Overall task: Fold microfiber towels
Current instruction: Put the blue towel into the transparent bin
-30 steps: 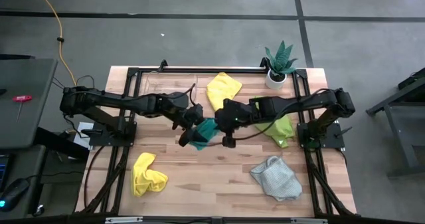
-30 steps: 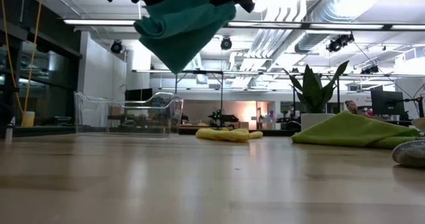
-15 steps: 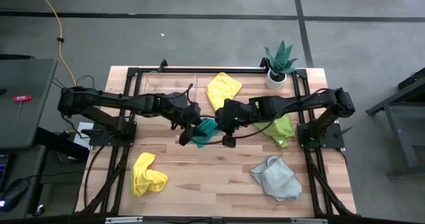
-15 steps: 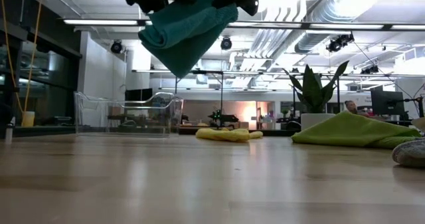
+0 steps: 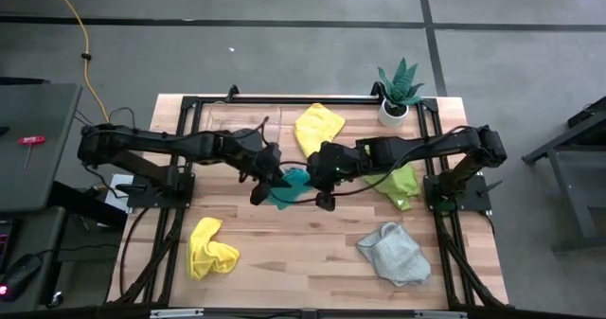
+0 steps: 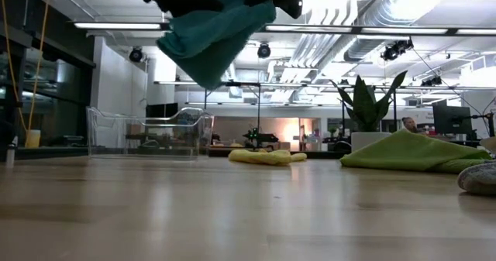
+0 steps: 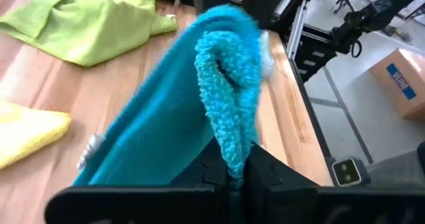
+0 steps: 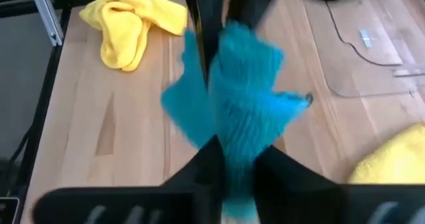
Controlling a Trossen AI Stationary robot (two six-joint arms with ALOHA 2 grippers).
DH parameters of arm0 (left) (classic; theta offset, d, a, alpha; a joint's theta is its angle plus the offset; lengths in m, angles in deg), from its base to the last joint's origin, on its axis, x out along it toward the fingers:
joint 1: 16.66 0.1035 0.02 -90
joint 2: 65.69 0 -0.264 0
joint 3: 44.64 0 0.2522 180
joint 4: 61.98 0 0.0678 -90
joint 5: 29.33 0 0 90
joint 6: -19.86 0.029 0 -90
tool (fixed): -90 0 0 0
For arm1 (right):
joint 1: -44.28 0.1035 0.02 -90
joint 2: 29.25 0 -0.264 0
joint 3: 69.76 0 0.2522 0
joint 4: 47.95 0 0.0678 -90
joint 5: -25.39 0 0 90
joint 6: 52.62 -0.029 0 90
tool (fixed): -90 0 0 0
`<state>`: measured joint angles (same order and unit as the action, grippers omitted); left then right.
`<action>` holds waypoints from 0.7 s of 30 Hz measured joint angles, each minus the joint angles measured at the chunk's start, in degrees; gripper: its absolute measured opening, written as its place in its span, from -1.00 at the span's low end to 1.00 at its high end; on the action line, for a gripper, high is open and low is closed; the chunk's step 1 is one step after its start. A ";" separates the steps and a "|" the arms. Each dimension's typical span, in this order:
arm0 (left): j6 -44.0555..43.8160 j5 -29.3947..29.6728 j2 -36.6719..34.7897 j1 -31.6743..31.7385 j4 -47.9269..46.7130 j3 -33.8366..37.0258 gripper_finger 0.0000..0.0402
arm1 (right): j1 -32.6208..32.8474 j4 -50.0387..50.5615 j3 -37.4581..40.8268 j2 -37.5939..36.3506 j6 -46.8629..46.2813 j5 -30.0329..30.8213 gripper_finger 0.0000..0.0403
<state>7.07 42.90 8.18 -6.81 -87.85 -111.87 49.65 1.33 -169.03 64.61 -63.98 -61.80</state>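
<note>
Now the teal-blue towel (image 5: 292,184) hangs in the air above the middle of the tabletop (image 5: 303,253), strung between the two arms just in front of the yellow towel (image 5: 318,128) that lies at the far edge. Its long axis runs roughly level from the left end effector (image 5: 266,185) to the right end effector (image 5: 320,181), and in the low view a loose fold droops to a point aimed straight down at the tabletop. The left end effector is clamped tight on one bunched edge of the cloth, its fingers (image 7: 265,177) pressed together around a thick roll of plush. The right end effector pinches the opposite side, with cloth filling the narrow gap between its fingers.

A second ago the left end effector stood wide beside the towel; since then it has closed onto it, and the hanging fold still hangs in about the same place.

The second yellow towel (image 5: 210,247), lime green towel (image 5: 399,182) and light grey towel (image 5: 394,254) lie untouched.
</note>
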 joint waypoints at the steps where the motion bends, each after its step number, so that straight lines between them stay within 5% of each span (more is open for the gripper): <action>1: 0.37 -0.02 -0.97 0.45 -1.74 0.00 -0.98 | -0.19 0.87 0.00 -0.59 -0.05 0.11 -0.61; 10: 4.66 8.25 -18.11 12.03 -18.24 0.04 -0.99 | -3.44 12.31 -0.02 -8.31 0.80 12.16 0.14; 15: 5.96 11.88 -23.48 25.46 -17.53 -0.02 -0.99 | -5.72 13.47 -0.02 -10.75 -0.65 17.22 0.22; 21: 5.98 7.04 -16.88 39.17 -18.16 -0.02 -1.00 | -8.26 13.48 -0.02 -10.62 -0.25 17.42 0.23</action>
<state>13.05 49.93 -8.70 32.36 -106.01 -111.90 41.39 14.81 -169.05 53.99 -64.23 -44.39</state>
